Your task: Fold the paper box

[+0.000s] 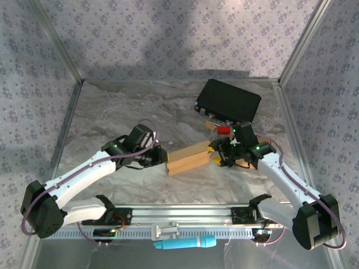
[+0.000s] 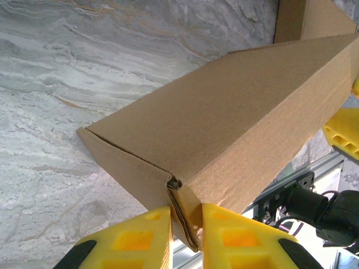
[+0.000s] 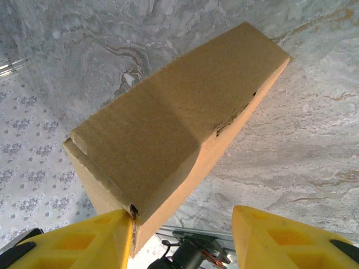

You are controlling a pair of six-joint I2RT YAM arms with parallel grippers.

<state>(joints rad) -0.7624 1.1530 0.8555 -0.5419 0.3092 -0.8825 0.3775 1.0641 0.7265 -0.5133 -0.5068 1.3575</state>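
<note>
My left gripper (image 2: pixel 186 235) is nearly closed, pinching a cardboard edge at the end corner of the paper box (image 1: pixel 188 158), apparently to anchor that end. My right gripper (image 3: pixel 182 224) is about half open and holds nothing, with one finger against the opposite end, probably as a stop. The box lies mid-table (image 1: pixel 112 112) between both grippers, its long axis running left to right and its right end angled slightly away from the bases.

The paper box (image 1: pixel 189 158) lies mid-table (image 1: pixel 112 112), the left gripper (image 1: pixel 159 156) at its left end and the right gripper (image 1: pixel 217 157) at its right end. Just behind the right gripper sits a small block (image 1: pixel 224 130), and farther back a flat case (image 1: pixel 228 101). A pen-shaped tool (image 1: pixel 185 244) lies before the base rail (image 1: pixel 185 213).
</note>
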